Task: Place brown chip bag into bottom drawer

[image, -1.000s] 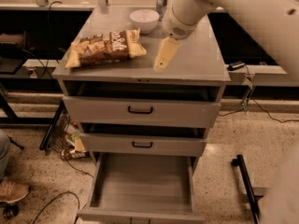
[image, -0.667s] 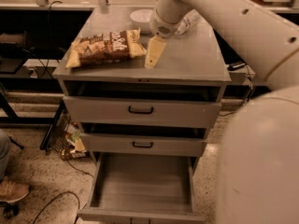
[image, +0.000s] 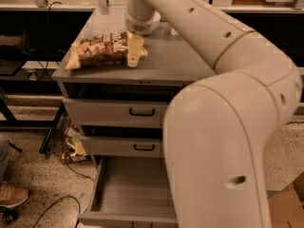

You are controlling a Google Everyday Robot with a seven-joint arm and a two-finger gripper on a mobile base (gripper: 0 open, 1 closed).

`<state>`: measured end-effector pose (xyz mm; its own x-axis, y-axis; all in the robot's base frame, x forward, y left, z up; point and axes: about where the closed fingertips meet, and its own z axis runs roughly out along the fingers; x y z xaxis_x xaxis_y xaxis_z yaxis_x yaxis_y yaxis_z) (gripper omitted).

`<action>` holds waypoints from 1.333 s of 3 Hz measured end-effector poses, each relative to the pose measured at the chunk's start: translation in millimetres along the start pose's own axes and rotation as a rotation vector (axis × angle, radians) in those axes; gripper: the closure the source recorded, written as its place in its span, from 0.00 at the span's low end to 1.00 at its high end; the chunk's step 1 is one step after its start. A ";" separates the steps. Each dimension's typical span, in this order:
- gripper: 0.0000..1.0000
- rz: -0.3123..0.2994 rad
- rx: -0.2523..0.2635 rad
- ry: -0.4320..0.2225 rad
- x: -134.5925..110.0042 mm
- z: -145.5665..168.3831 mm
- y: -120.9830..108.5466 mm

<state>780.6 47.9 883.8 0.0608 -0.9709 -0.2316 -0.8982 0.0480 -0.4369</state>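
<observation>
The brown chip bag (image: 99, 49) lies on top of the grey cabinet (image: 161, 63), toward its left side, dark brown in the middle with pale yellow ends. My gripper (image: 134, 51) hangs from the arm at the bag's right end, touching or overlapping it, with its pale fingers pointing down at the cabinet top. The bottom drawer (image: 130, 194) is pulled out below, showing a plain grey floor with nothing in it. My large white arm covers the drawer's right part.
Two upper drawers with black handles (image: 141, 112) sit slightly ajar. A wire rack with clutter (image: 66, 141) stands on the floor at the cabinet's left. A person's shoe (image: 12, 196) and cables lie on the floor at far left. A cardboard box (image: 285, 208) is at lower right.
My gripper has moved left across the cabinet top, from clear of the bag to its right end. The arm has swung closer and now fills the right side.
</observation>
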 end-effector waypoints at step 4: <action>0.66 -0.043 -0.026 -0.085 -39.7 11.9 1.7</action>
<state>781.9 89.4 882.0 0.1355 -0.9486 -0.2862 -0.9051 -0.0010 -0.4253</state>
